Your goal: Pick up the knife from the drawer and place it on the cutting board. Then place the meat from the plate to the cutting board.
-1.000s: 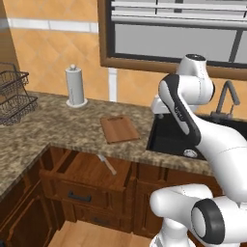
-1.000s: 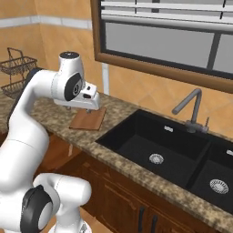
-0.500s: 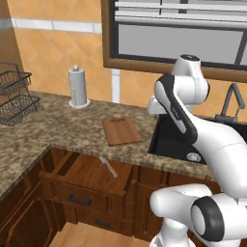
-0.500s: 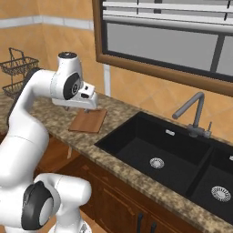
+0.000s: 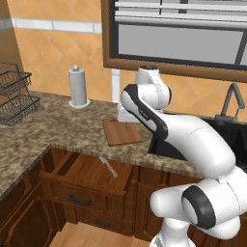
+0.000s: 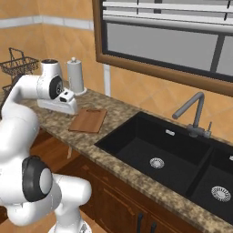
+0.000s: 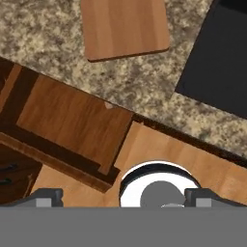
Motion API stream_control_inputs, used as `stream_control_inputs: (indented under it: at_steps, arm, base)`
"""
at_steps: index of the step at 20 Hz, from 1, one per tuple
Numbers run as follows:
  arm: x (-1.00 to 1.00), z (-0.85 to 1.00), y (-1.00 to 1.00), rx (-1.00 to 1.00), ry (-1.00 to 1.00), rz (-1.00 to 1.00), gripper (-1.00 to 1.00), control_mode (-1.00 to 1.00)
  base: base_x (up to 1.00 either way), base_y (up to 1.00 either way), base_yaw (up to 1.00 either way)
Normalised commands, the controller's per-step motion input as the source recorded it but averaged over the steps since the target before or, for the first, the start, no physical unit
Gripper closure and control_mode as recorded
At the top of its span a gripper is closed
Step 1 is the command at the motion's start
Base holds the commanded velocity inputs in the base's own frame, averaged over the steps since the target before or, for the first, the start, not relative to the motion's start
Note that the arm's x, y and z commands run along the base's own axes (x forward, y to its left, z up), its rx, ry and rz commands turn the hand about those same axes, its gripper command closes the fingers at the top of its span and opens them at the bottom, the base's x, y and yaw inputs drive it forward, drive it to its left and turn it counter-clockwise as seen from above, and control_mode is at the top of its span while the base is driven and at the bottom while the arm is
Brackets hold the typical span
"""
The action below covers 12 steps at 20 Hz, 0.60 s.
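Low in the left base view, the drawer (image 5: 84, 172) stands pulled out, the knife (image 5: 109, 167) lying inside. Above it, mid-frame, the gripper (image 5: 126, 126) hangs with jaws spread, empty, short of the cutting board (image 5: 120, 132).

One cutting board (image 5: 122, 131), one knife (image 5: 108, 167), one open drawer (image 5: 82, 170), one paper towel roll (image 5: 78, 87), one wire dish rack (image 5: 15, 99), one faucet (image 6: 191, 112), two sink basins (image 6: 145, 148), one window (image 6: 168, 38)
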Motion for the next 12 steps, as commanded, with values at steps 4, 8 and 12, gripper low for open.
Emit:
stream_control_inputs:
  at_steps: [4, 8, 12]
  arm:
    - [0.03, -0.54, 0.61, 0.1, 0.06, -0.5, -1.0, -1.0]
    - [0.01, -0.76, 0.57, 0.08, 0.09, -0.37, -1.0, -1.0]
    - [0.04, -0.78, 0.67, 0.0, 0.07, -0.28, -1.0, -1.0]
  base:
    - [0.0, 0.0, 0.0]
    - [0.0, 0.0, 0.0]
    - [0.0, 0.0, 0.0]
